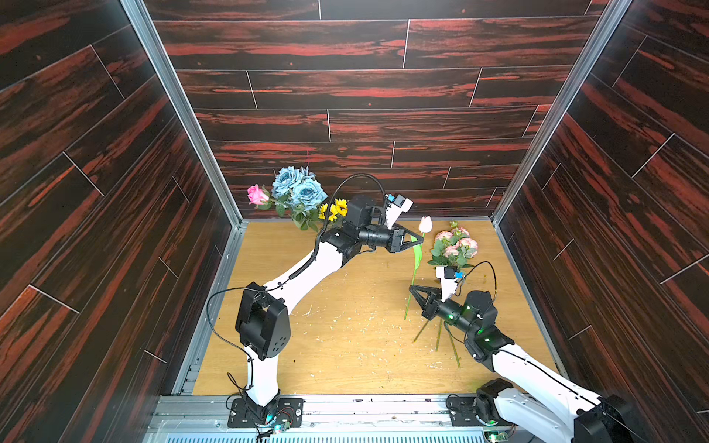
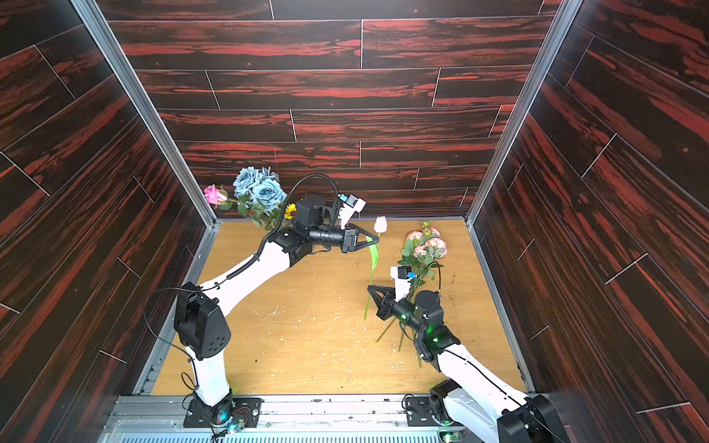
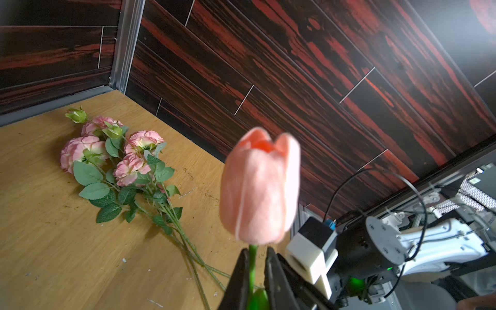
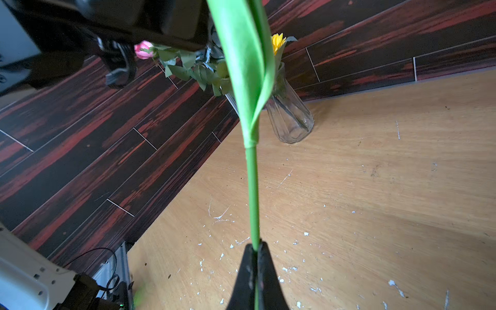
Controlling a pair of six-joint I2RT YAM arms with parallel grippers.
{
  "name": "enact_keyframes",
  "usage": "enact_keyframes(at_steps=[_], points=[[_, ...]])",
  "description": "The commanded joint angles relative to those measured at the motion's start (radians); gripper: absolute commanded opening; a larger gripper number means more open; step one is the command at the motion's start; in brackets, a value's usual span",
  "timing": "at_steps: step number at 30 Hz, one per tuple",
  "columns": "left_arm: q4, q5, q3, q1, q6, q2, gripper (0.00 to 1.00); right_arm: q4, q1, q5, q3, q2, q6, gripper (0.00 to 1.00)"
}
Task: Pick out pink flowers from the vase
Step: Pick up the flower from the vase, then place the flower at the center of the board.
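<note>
A pale-pink tulip bud [image 1: 425, 224] [image 3: 259, 185] on a long green stem [image 4: 252, 188] hangs upright over the table. My right gripper [image 1: 410, 288] [image 4: 256, 244] is shut on the stem low down. Just under the bud, my left gripper [image 1: 421, 241] [image 3: 256, 251] has its jaws slightly parted around the stem, with a gap on one side. Pink ruffled sprays [image 1: 454, 245] [image 3: 107, 155] lie on the table at the back right. The clear glass vase [image 4: 291, 118] stands at the back left. A pink rose [image 1: 257, 194] [image 4: 143, 50] sticks out of its bunch.
Blue roses [image 1: 299, 186] and yellow sunflowers [image 1: 335, 209] stay in the vase, whose body the left arm hides in both top views. Dark wood-patterned walls [image 1: 115, 191] close in three sides of the wooden table [image 1: 345, 345]. White flecks litter the tabletop.
</note>
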Motion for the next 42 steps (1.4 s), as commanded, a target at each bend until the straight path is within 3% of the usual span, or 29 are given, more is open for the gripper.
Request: enact_keyframes(at_steps=[1, 2, 4, 7, 14, 16, 22, 26, 34, 42], points=[[0.043, -0.017, -0.004, -0.001, -0.005, -0.015, 0.24, -0.016, 0.003, 0.004, 0.031, 0.007, -0.009, 0.0], [0.027, -0.031, -0.004, -0.001, 0.005, -0.016, 0.33, -0.018, 0.003, 0.005, 0.032, 0.008, -0.01, 0.0], [-0.025, -0.071, 0.004, -0.001, 0.037, -0.019, 0.7, -0.041, 0.003, 0.012, 0.04, 0.004, -0.018, 0.0], [-0.155, -0.199, 0.016, 0.001, 0.122, -0.034, 1.0, -0.105, 0.003, 0.054, 0.065, -0.009, -0.032, 0.0], [-0.225, -0.577, -0.11, 0.006, 0.174, -0.141, 1.0, -0.446, -0.009, 0.415, 0.228, 0.032, -0.045, 0.0], [-0.186, -0.624, -0.195, 0.017, 0.165, -0.185, 1.0, -0.516, -0.046, 0.436, 0.262, 0.081, -0.009, 0.0], [0.084, -0.714, -0.493, 0.038, 0.086, -0.309, 1.0, -0.599, -0.212, 0.343, 0.284, 0.22, 0.07, 0.0], [0.247, -0.71, -0.631, 0.038, 0.05, -0.355, 1.0, -0.655, -0.273, 0.312, 0.342, 0.308, 0.052, 0.0], [0.571, -0.6, -0.79, 0.038, -0.081, -0.34, 1.0, -0.71, -0.253, 0.37, 0.452, 0.501, 0.011, 0.0], [0.669, -0.581, -0.869, 0.037, -0.076, -0.379, 1.0, -0.815, -0.251, 0.361, 0.609, 0.692, -0.013, 0.0]])
